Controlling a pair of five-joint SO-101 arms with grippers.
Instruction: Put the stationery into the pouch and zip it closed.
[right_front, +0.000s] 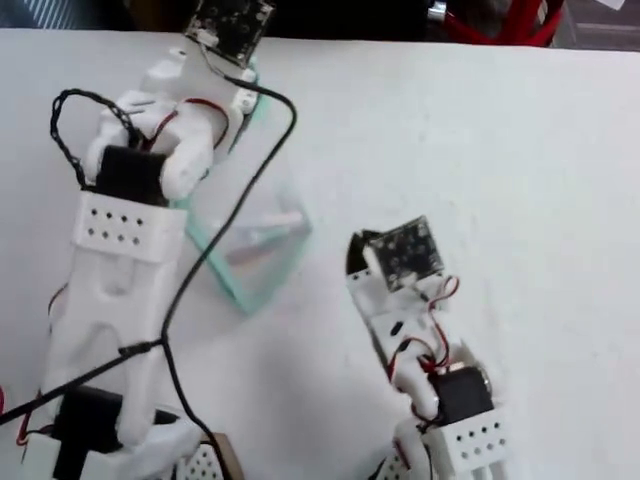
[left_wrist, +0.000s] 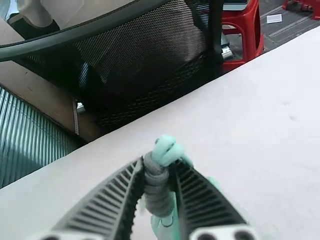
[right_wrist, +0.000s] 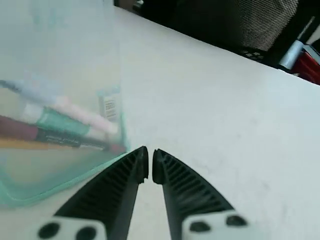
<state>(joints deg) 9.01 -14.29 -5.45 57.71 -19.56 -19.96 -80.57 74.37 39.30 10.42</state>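
The left gripper was clenched on the zip pull — a knotted teal-and-grey cord pinched between its ribbed jaws — and sat toward the far left of the worktop, pointing out over the far edge. From the pull, the clear, teal-trimmed pouch stretched back toward the middle of the worktop, slanting from far left to centre and partly covered by the left arm. The pens lay inside it, bunched side by side along the trimmed edge nearest the right arm, so the filling part of the task looked done. The right gripper sat at that opposite end, just beside the pouch's near right corner but apart from it, its jaws pressed almost together with nothing between them. The coming move seemed to hinge on this relation: the pull was at the far end with the left arm, while the free corner that would need pinning lay just off the right gripper's tips, on the side toward the worktop's left edge. Whether the zip was fully run shut could not be made out, since the arm hid much of the seam. If any travel remained, the right gripper was much the nearer one to steady the pouch — though it would first have needed to open.
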